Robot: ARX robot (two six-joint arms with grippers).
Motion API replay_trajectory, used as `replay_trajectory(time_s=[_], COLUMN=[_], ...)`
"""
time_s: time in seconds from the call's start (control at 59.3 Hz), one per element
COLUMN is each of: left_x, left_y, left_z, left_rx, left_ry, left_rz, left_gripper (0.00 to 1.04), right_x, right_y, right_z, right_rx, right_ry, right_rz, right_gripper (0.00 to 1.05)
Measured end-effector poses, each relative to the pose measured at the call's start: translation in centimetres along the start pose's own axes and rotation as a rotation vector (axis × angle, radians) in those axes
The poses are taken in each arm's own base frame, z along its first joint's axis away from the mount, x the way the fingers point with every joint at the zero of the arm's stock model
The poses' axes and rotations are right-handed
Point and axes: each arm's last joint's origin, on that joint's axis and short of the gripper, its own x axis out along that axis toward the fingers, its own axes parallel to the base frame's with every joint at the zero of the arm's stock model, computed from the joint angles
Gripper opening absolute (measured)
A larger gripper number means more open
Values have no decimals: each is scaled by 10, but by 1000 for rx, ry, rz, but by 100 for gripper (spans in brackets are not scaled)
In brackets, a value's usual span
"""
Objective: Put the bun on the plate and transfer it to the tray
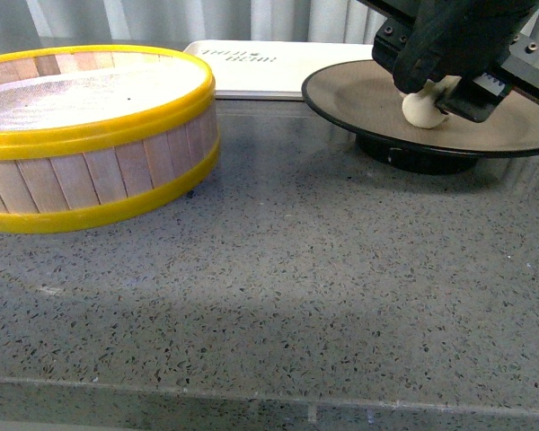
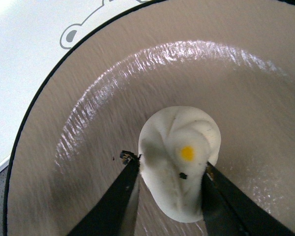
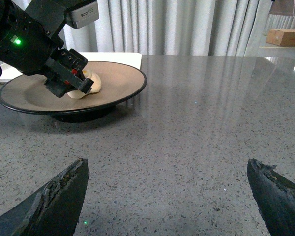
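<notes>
The cream-white bun (image 1: 423,109) with a pleated top and a yellow dot sits low over the inside of the tan-brown, black-rimmed plate (image 1: 341,90) at the back right. My left gripper (image 1: 428,92) is shut on the bun; in the left wrist view its black fingers (image 2: 113,201) press both sides of the bun (image 2: 179,157) above the plate (image 2: 88,98). The off-white tray (image 1: 242,67) lies behind the plate. My right gripper (image 3: 167,191) is open and empty over the grey counter, well short of the plate (image 3: 118,78) and bun (image 3: 86,84).
A yellow-rimmed wooden steamer basket (image 1: 81,135) stands at the left. The speckled grey counter (image 1: 278,287) stretches in front. Curtains hang behind, and a cardboard box (image 3: 284,37) sits far off in the right wrist view.
</notes>
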Motion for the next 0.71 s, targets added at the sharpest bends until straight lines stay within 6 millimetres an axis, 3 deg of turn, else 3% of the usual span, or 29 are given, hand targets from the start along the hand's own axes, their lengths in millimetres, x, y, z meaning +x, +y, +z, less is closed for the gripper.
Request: replay_trajectory(time_s=[0.169,0.287,0.388,0.708], left_x=[0,-3,-5,-11], left_y=[0,1,3,14], left_z=[-1,3,6,13], left_rx=[3,3,-1,-22], left_ry=[11,6,-1,-18], left_rz=[-3,-10,-11,-12], left_gripper=[60,85,99,98], right_x=[0,0,0,0], right_y=[0,0,0,0], right_z=[0,0,0,0], right_rx=[0,0,0,0], right_ry=[0,0,0,0], right_rz=[0,0,0,0], right_gripper=[96,96,96,96])
